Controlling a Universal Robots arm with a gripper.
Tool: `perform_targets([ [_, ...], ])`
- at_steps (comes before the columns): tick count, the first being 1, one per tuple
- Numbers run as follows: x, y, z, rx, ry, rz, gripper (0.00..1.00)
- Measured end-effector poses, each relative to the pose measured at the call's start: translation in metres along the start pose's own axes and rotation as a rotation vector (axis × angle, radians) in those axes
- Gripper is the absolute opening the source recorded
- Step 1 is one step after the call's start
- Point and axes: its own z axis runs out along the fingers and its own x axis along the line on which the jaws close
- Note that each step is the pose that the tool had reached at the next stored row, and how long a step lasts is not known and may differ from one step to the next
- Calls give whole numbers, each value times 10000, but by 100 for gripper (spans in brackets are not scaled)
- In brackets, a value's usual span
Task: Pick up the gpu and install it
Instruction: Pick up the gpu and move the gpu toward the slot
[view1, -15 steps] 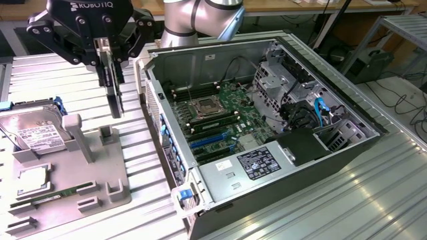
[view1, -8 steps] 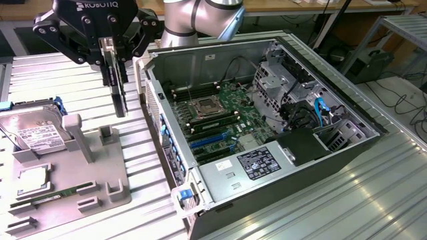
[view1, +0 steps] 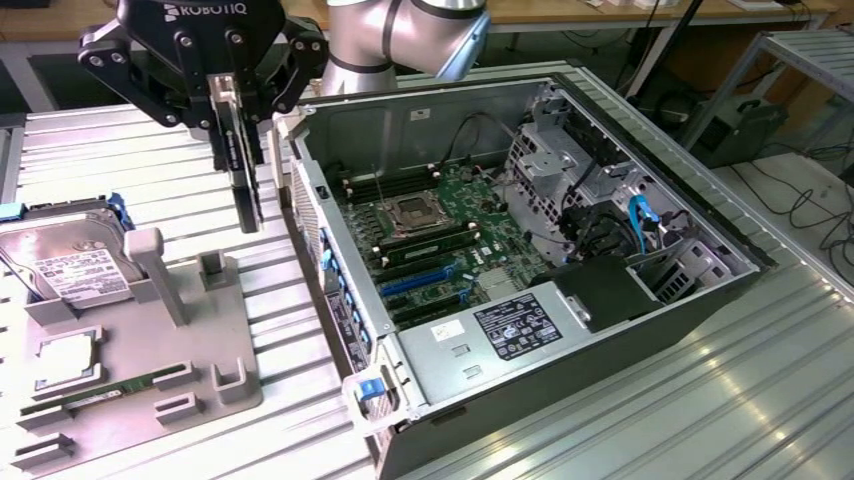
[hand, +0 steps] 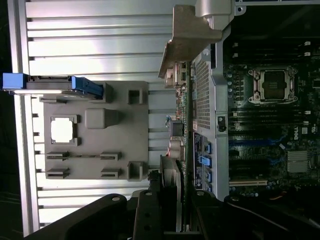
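hand gripping gpu, hanging upright | floating over desk | between gray parts tray and open pc case, case on the exterior view's right

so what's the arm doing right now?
The arm's gripper is shut on the gpu, holding it on edge in the air between the grey parts tray and the open PC case. The card is clear of the tray and not yet in the case, whose motherboard is exposed. The hard drive and memory stick sit on the tray.
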Motion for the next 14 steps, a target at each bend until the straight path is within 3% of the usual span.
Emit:
perform_targets([
  [14,-108,3,2,0,0,0,27],
])
